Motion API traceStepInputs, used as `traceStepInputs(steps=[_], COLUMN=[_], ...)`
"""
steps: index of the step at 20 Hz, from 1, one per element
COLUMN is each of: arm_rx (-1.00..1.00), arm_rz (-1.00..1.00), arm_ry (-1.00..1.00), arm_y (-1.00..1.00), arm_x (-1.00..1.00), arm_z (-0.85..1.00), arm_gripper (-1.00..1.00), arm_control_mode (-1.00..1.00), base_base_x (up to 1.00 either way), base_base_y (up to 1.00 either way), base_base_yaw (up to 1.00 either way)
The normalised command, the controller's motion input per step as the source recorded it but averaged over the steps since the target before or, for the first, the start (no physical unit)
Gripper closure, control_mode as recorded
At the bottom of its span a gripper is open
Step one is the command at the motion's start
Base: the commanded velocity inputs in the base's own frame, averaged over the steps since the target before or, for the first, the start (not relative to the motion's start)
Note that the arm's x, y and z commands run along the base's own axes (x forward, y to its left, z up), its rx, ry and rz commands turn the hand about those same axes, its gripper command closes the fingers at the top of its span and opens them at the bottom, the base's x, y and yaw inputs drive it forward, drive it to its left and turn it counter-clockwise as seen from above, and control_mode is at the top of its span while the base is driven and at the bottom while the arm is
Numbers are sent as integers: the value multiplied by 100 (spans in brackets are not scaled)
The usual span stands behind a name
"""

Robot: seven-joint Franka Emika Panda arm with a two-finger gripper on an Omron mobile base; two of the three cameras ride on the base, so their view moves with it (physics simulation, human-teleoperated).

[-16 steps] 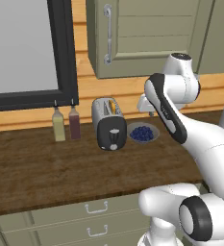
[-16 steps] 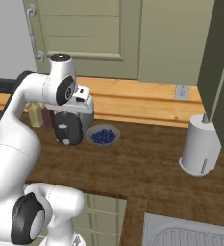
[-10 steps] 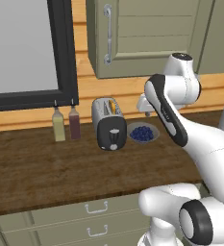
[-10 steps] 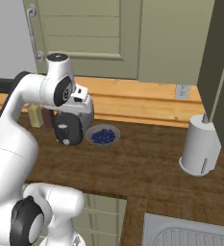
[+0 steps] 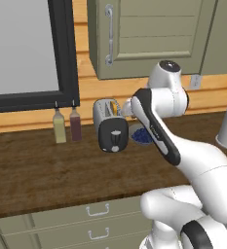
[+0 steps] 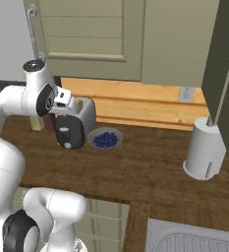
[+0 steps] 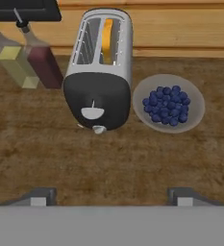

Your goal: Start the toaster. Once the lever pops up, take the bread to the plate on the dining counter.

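Note:
The silver toaster (image 5: 110, 127) (image 6: 76, 123) (image 7: 101, 67) stands on the wooden worktop, its black end panel facing me. On that panel the whitish lever (image 7: 92, 113) sits mid-height, above the small round knob (image 7: 99, 129). The bread (image 7: 107, 33) (image 5: 116, 108) stands in one slot, and only its golden edge shows. My gripper (image 7: 112, 198) hovers open above the worktop in front of the toaster, with nothing between its fingertips (image 7: 40, 197). The plate and the dining counter are out of view.
A grey bowl of blueberries (image 7: 197, 113) (image 6: 92, 139) sits right beside the toaster. Two small bottles (image 5: 60, 125) (image 7: 41, 62) stand on its other side, below a black-framed window. A paper towel roll (image 6: 204, 150) stands further right, and cabinets hang overhead.
My arm's upper joint has swung a little to the left in both base views. The toaster, bowl and bottles have not moved.

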Motion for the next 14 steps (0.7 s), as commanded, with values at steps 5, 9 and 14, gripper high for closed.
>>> traceStepInputs(steps=[5,9,14], arm_rx=[0,0,-2], arm_rz=[0,0,0], arm_ry=[-13,-7,-9], arm_y=[70,44,5], arm_x=[6,22,23], arm_z=[-2,-13,-33], arm_gripper=[100,100,100], arm_control_mode=[-100,-100,-100], base_base_x=[0,0,0], base_base_y=[0,0,0], base_base_yaw=[0,0,0])
